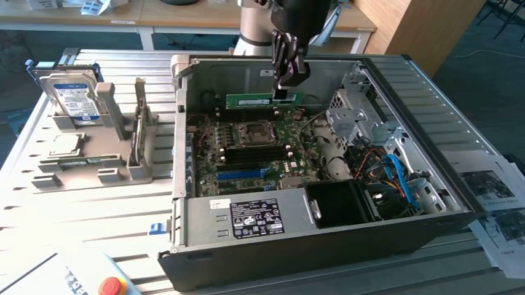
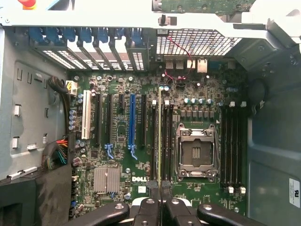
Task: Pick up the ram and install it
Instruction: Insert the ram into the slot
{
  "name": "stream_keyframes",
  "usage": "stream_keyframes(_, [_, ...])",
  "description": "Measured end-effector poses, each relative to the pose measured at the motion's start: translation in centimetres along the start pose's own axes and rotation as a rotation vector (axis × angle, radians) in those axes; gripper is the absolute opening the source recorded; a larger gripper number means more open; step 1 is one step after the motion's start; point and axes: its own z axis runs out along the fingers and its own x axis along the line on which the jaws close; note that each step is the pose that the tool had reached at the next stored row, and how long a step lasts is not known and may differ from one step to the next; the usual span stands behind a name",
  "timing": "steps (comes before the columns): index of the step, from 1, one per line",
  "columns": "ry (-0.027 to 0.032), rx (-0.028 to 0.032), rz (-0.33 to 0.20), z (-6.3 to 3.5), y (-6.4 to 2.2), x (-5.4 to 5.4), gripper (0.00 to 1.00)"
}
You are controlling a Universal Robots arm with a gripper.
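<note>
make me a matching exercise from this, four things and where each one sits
Things:
1. ram
2. hard drive
3. CPU socket
4. red button

Places:
a. middle of the motherboard
b. upright in the grey rack, outside the case
c. clamped in the gripper, over the motherboard
d. on a white box, at the exterior view's lower left

Pairs: 1-c, 2-b, 3-a, 4-d

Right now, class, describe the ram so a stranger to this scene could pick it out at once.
Find the open black computer case. Over its green motherboard the gripper holds the ram: a thin green strip held on edge, unlike the black slots fixed on the board.
</note>
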Motion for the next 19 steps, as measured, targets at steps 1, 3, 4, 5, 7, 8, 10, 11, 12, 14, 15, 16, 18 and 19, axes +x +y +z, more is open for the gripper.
stream_keyframes(1, [0.0000, 0.0000, 0.000, 0.00, 0.00, 0.0, 0.12])
stream_keyframes(3, [0.0000, 0.0000, 0.000, 0.00, 0.00, 0.0, 0.12])
stream_keyframes(4, [0.0000, 0.0000, 0.000, 0.00, 0.00, 0.0, 0.12])
stream_keyframes(5, [0.0000, 0.0000, 0.000, 0.02, 0.00, 0.0, 0.12])
stream_keyframes(7, [0.0002, 0.0000, 0.000, 0.09, -0.01, 0.0, 0.12])
stream_keyframes(8, [0.0004, 0.0000, 0.000, 0.13, -0.01, 0.0, 0.12])
stream_keyframes(10, [0.0003, 0.0000, 0.000, 0.26, -0.01, 0.0, 0.12])
stream_keyframes(11, [0.0004, 0.0000, 0.000, 0.36, -0.02, 0.0, 0.12])
stream_keyframes(12, [0.0004, 0.0000, 0.000, 0.47, -0.02, 0.0, 0.12])
stream_keyframes(14, [0.0004, 0.0000, 0.000, 0.72, -0.04, 0.0, 0.12])
stream_keyframes(15, [0.0004, 0.0000, 0.000, 0.86, -0.04, 0.0, 0.12])
stream_keyframes(16, [0.0005, 0.0000, 0.000, 1.00, -0.05, 0.0, 0.12])
stream_keyframes(18, [0.0004, 0.0000, 0.000, 1.36, -0.07, 0.0, 0.12])
stream_keyframes(19, [0.0004, 0.0000, 0.000, 1.54, -0.08, 0.0, 0.12])
